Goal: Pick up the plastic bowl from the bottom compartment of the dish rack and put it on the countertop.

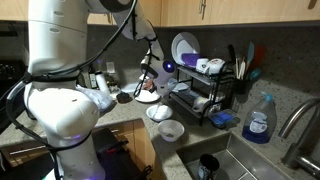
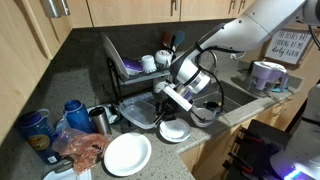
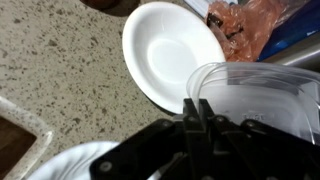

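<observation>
My gripper (image 3: 197,112) is shut on the rim of a clear plastic bowl (image 3: 255,95), which fills the right of the wrist view. In an exterior view the gripper (image 2: 176,98) holds the bowl (image 2: 140,112) low in front of the black wire dish rack (image 2: 135,78), over the speckled countertop (image 2: 85,75). I cannot tell whether the bowl touches the stone. The rack (image 1: 205,95) and gripper (image 1: 148,76) also show in an exterior view. Countertop (image 3: 60,70) lies below the gripper.
A white plate (image 3: 170,50) lies on the counter just beyond the bowl, also seen in an exterior view (image 2: 127,153). A white bowl (image 2: 175,130) sits by the counter edge. An orange bag (image 2: 80,150), blue cups (image 2: 35,125), a steel mug (image 2: 98,120) and the sink faucet (image 1: 300,120) are around.
</observation>
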`<state>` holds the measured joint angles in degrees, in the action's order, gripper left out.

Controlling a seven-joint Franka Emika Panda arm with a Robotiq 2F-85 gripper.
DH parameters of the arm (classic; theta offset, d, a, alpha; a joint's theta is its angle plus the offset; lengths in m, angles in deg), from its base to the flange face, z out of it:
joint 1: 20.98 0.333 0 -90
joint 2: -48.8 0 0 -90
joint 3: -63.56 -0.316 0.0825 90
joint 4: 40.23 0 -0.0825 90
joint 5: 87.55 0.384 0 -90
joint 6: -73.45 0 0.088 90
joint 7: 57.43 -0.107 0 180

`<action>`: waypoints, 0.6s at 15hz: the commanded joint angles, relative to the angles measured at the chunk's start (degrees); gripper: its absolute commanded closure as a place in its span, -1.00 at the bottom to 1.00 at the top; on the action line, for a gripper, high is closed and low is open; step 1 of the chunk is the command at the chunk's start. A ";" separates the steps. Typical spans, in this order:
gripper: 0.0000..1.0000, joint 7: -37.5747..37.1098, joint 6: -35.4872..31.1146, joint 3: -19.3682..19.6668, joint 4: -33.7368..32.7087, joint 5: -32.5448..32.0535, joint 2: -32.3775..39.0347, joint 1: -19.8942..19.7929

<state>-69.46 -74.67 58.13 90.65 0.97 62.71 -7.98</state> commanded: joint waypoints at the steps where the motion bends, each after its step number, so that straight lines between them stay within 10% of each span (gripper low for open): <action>1: 0.96 -3.67 8.84 -0.49 2.53 -3.48 -3.21 -2.60; 9: 0.96 -4.57 17.73 -0.32 3.06 -6.44 -3.15 -3.56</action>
<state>-71.53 -59.39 58.16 92.00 -3.82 61.80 -10.96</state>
